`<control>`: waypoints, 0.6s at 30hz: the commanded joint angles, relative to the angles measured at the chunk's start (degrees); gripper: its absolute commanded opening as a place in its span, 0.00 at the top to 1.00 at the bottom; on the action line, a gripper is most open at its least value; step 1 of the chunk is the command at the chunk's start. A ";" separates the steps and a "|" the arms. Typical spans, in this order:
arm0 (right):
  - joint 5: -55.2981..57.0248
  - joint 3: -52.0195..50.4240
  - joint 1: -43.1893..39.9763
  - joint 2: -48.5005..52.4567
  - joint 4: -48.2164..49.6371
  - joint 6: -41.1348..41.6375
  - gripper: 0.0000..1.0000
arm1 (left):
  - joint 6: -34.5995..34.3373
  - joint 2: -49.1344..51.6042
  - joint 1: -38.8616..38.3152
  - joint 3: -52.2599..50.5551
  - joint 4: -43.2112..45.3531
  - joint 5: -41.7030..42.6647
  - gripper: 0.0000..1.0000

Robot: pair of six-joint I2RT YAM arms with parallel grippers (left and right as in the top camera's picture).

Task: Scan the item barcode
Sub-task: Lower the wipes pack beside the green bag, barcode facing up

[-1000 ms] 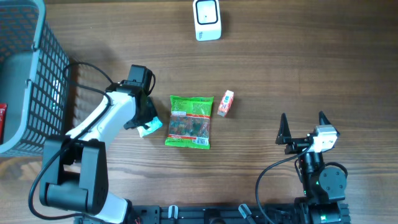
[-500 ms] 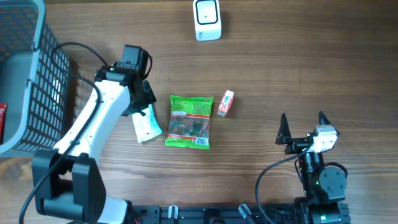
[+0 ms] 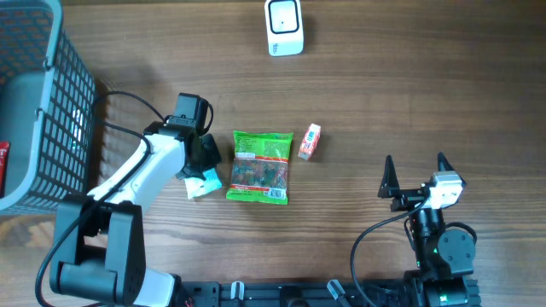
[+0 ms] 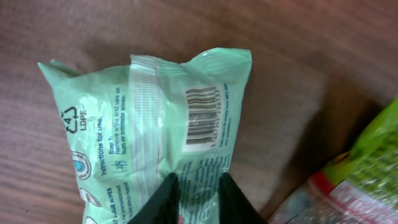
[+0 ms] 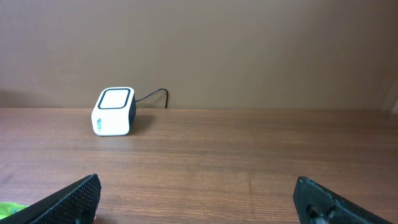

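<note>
Carefully: your left jaws sit narrow on the wipes pack (image 4: 137,124), hold unclear; right jaws gape empty. Aim its barcode (image 4: 202,115) at the scanner (image 3: 284,26).

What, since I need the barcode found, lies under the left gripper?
A pale green wipes pack, barcode face up, on the table, the left gripper slightly open over its middle. The fingers cover the print there.

Overhead straight down, right wrist level, both showing scanner (image 3: 284,27)
</note>
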 commanded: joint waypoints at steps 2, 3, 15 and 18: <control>0.11 -0.07 -0.09 -0.35 0.28 -0.57 0.01 | 2.67 -2.03 0.24 7.15 -10.12 -0.22 0.59; 0.11 -0.07 -0.09 -0.35 0.28 -0.57 0.00 | 2.62 -2.97 0.24 9.09 -11.82 -0.20 0.51; 0.11 -0.07 -0.09 -0.35 0.28 -0.57 0.00 | 1.77 -3.37 -0.52 2.19 -17.57 1.53 0.96; 0.11 -0.07 -0.09 -0.35 0.28 -0.57 0.00 | 1.79 -3.37 -0.52 -2.56 -12.46 1.86 0.95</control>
